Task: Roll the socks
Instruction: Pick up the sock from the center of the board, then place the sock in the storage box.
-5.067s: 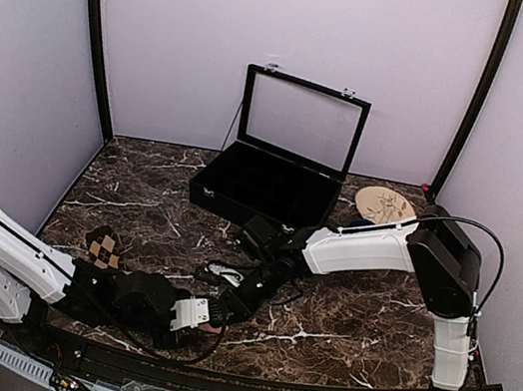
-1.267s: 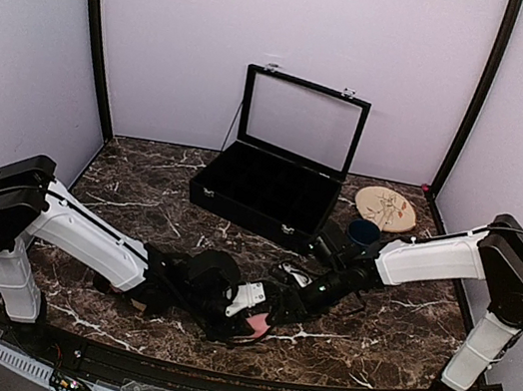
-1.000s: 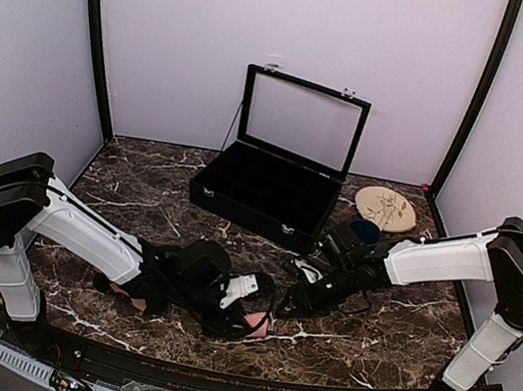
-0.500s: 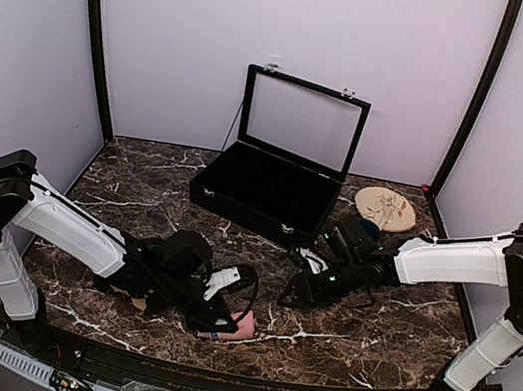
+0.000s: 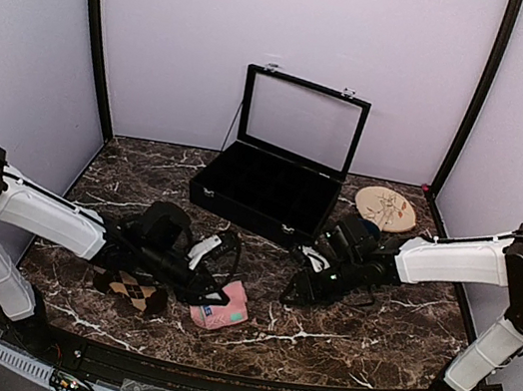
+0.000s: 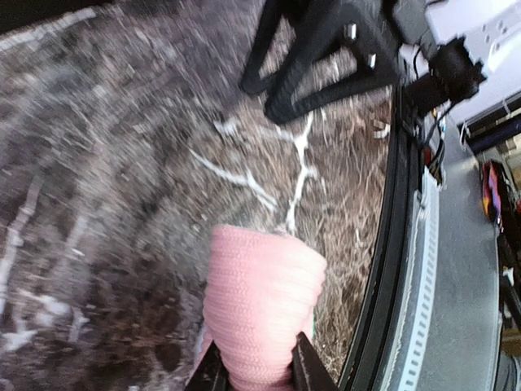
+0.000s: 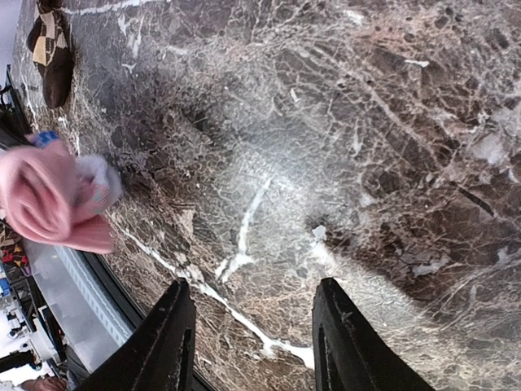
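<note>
The left tool (image 6: pixel 254 376) was closed narrowly on the pink sock (image 6: pixel 260 314). Its fingers pinched the bundled fabric from both sides, probably so the roll could not spring loose. That sock sat near the front edge of the surface (image 5: pixel 370 326), close beside the brown argyle sock (image 5: pixel 131 287), which lay flat and unrolled under the left arm. The right tool (image 7: pixel 252 342) stood partly open and empty, apart from both socks, likely to leave room.
</note>
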You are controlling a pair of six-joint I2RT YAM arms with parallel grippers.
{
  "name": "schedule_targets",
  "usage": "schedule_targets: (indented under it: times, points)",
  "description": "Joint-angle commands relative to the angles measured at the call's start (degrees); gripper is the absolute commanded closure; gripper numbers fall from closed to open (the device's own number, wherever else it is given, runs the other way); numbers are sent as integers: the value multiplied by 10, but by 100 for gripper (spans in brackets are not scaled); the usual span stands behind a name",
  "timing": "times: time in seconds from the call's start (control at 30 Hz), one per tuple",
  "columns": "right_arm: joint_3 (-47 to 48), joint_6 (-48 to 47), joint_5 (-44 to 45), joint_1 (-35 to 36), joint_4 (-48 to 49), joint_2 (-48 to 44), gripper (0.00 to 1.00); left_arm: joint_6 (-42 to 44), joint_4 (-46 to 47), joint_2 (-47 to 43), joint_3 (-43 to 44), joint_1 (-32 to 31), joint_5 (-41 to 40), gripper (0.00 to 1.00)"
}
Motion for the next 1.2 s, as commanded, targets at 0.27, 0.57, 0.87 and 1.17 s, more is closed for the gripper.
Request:
schedule_targets:
  times: [0.27,0.57,0.87,1.17]
  points:
    - [18,10,24,-12,24,-45,54,14,-56,-89,100,122,-96,100]
    - [24,7,95,-13,34,-68,55,110,-75,9,277,175,-200,100]
    - [24,13,133,-14,75,-75,55,248,-39,150,451,198,-237,100]
    - [36,2,136,-19,93,-56,55,381,30,257,485,198,-197,100]
